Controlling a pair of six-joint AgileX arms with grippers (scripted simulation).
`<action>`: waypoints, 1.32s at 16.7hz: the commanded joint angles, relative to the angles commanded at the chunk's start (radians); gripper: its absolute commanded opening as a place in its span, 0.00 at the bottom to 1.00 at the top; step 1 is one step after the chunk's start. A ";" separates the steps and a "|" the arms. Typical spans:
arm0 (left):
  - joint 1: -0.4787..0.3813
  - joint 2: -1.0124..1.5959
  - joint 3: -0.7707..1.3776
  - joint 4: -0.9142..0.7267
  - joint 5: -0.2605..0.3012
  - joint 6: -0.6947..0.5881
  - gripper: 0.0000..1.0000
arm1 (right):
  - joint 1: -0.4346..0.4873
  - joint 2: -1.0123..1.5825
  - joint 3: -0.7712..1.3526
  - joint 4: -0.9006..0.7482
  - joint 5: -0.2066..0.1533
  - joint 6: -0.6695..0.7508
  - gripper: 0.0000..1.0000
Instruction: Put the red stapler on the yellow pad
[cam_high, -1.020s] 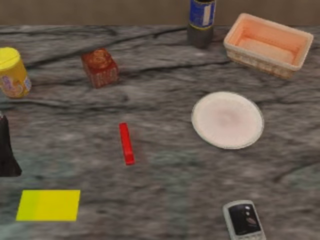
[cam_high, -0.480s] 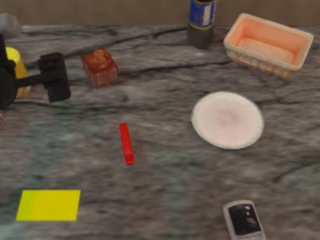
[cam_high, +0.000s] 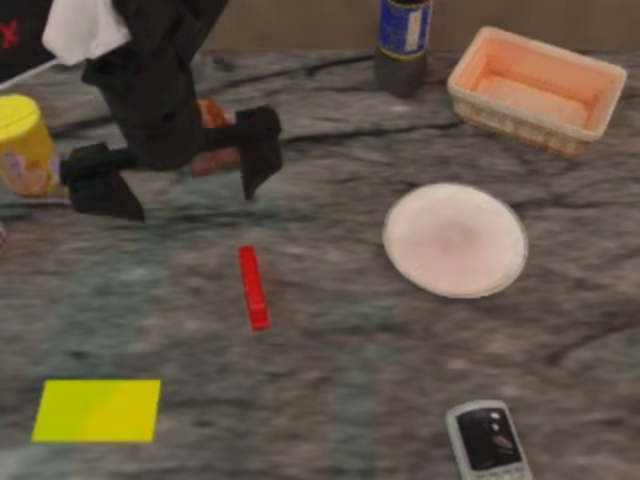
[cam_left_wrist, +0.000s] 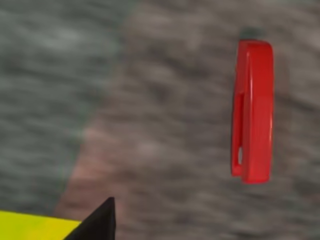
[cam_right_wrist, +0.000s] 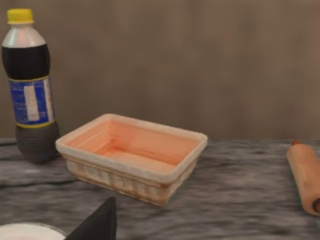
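Observation:
The red stapler (cam_high: 253, 288) lies flat left of the table's middle, long axis pointing front to back; the left wrist view shows the stapler (cam_left_wrist: 252, 112) from above. The yellow pad (cam_high: 97, 410) lies flat at the front left, and a corner of the pad (cam_left_wrist: 30, 226) shows in the left wrist view. My left gripper (cam_high: 188, 200) hovers open behind and left of the stapler, holding nothing; one dark fingertip (cam_left_wrist: 102, 222) shows in its wrist view. My right gripper (cam_right_wrist: 150, 236) is outside the top view, open and facing the basket, with one fingertip (cam_right_wrist: 102, 220) showing.
A brownish-red box (cam_high: 212, 112) is partly hidden behind the left arm. A yellow-lidded canister (cam_high: 25, 145) stands at the far left. At the back are a cola bottle (cam_high: 403, 40) and a basket (cam_high: 470, 95). A white plate (cam_high: 455, 240), a phone (cam_high: 487, 440) and a rolling pin (cam_right_wrist: 306, 175) lie to the right.
My left arm has swung in from the table's left edge toward the middle, its gripper now wide open behind the stapler. The stapler and pad have not moved.

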 joint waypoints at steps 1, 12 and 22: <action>-0.015 0.067 0.059 -0.036 0.000 -0.022 1.00 | 0.000 0.000 0.000 0.000 0.000 0.000 1.00; -0.058 0.268 0.249 -0.147 -0.002 -0.092 1.00 | 0.000 0.000 0.000 0.000 0.000 0.000 1.00; -0.060 0.368 0.032 0.173 -0.001 -0.088 1.00 | 0.000 0.000 0.000 0.000 0.000 0.000 1.00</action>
